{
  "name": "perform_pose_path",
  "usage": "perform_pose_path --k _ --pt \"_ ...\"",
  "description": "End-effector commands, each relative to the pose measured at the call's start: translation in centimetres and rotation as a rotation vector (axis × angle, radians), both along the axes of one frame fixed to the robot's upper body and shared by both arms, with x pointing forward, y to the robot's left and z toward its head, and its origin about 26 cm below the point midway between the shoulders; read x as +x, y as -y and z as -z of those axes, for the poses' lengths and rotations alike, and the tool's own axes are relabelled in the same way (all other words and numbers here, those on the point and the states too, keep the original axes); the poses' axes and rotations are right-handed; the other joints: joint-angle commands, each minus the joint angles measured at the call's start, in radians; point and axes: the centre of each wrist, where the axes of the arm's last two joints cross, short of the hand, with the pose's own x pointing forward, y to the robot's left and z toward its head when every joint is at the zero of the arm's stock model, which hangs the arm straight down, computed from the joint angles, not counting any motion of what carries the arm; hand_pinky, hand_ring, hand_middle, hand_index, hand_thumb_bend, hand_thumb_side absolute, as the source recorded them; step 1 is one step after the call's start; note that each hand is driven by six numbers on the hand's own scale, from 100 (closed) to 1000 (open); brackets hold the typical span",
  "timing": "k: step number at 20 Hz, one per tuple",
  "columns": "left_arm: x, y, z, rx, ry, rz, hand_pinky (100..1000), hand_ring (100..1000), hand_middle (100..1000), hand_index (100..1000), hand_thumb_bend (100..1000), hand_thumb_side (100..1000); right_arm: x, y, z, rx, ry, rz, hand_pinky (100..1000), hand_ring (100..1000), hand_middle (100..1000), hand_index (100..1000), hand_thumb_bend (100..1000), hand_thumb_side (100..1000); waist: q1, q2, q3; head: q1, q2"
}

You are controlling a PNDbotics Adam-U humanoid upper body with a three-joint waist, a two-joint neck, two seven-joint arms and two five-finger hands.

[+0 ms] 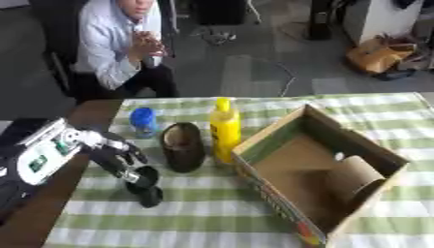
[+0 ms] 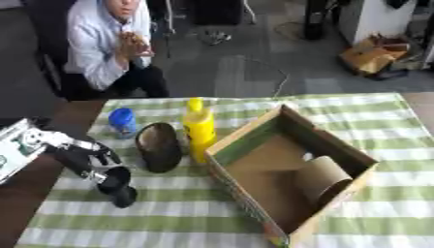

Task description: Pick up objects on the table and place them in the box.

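Fingers of the left hand (image 1: 118,154) spread above a black object (image 1: 146,185) on the striped tablecloth (image 1: 203,213), left of everything. Cardboard box (image 1: 280,140) sits right, open, a paper roll (image 1: 360,177) inside. Beside it: yellow bottle (image 1: 224,128), brown pot (image 1: 182,145), blue cup (image 1: 143,121).

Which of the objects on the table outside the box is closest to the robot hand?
The small black object under the left robot hand. The brown pot, the blue-capped bottle and the yellow bottle stand farther away, toward the box.
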Motion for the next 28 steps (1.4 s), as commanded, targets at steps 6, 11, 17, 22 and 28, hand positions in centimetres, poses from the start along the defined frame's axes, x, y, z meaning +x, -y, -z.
perform_pose_path --k 6,11,17,22,28 --pt "0.4 -0.8 -0.7 0.043 0.022 -0.017 862 978 1000 1000 680 674 -0.4 0.0 -0.8 -0.001 0.038 -0.006 829 797 640 569 100 1000 -0.005 -0.013 0.000 0.006 0.000" --pt "0.6 -0.8 -0.5 0.050 0.019 -0.020 863 977 1000 1000 662 678 -0.4 -0.1 -0.8 -0.002 0.039 -0.008 828 797 640 568 100 1000 -0.006 -0.012 -0.002 0.008 0.000" --pt "0.8 -0.8 0.1 0.052 0.009 -0.018 862 976 1000 1000 651 681 -0.4 -0.1 -0.8 -0.001 0.040 -0.008 828 797 639 568 100 1000 -0.007 -0.012 -0.004 0.009 0.000" --pt "1.0 -0.5 0.3 0.046 0.006 -0.016 859 973 1000 1000 642 686 -0.4 -0.1 -0.8 0.001 0.038 -0.007 828 796 639 566 100 1000 -0.007 -0.012 -0.005 0.009 -0.001" --pt "1.2 -0.3 0.6 0.037 -0.001 -0.021 858 971 1000 1000 631 689 -0.4 0.0 -0.7 0.002 0.036 -0.007 828 796 639 565 100 1000 -0.007 -0.012 -0.005 0.009 -0.001"
